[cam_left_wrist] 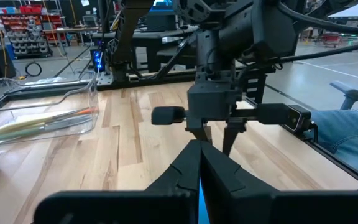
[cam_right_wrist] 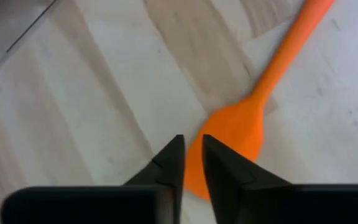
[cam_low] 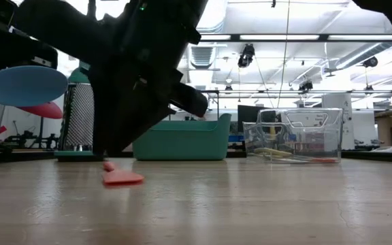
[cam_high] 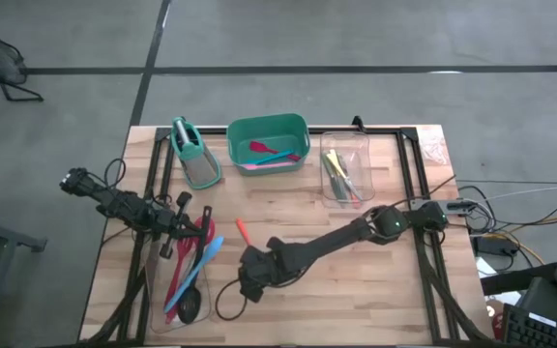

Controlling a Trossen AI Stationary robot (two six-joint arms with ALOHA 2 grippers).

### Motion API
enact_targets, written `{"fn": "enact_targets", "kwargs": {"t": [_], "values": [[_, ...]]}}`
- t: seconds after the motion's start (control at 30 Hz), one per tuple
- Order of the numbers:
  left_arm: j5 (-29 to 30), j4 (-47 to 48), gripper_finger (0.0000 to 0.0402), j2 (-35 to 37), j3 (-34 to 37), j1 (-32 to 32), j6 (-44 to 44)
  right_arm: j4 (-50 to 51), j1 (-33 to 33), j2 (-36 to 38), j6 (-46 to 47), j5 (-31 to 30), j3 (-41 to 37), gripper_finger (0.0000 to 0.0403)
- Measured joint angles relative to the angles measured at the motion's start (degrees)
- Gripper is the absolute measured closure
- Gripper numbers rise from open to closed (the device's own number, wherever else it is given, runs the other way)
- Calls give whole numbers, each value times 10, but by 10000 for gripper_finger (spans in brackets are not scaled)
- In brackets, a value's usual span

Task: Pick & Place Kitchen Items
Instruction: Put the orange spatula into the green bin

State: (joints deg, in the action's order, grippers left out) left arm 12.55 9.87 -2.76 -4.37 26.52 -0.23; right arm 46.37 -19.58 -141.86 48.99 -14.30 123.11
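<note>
The right gripper (cam_right_wrist: pixel 191 162), jaws nearly closed with only a slit between them and nothing grasped, was poised over the orange spatula (cam_right_wrist: pixel 241 130) lying flat mid-table (cam_high: pixel 356 290); so thin a blade could be missed or pushed aside.

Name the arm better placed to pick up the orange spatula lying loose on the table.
Right. The right gripper hangs directly over the orange spatula, fingers nearly together at its blade. The left gripper sits shut at the clear bin of utensils, off to the side.
</note>
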Motion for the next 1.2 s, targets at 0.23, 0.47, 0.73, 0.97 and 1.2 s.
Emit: {"fn": "enact_targets", "kwargs": {"t": [0.23, 0.47, 0.73, 0.97, 1.2], "values": [[0, 0, 392, 0, 0, 0, 0, -2, 1, 0, 3, -18, -12, 239], [0, 0, 392, 0, 0, 0, 0, 0, 0, -14, 12, -21, -15, 140], [0, 0, 392, 0, 0, 0, 0, 65, 1, -16, 49, -26, -14, 100], [0, 0, 392, 0, 0, 0, 0, 61, 1, -14, 34, -26, -27, 133], [0, 0, 392, 0, 0, 0, 0, 38, 11, -11, 12, 0, -64, 201]]}}
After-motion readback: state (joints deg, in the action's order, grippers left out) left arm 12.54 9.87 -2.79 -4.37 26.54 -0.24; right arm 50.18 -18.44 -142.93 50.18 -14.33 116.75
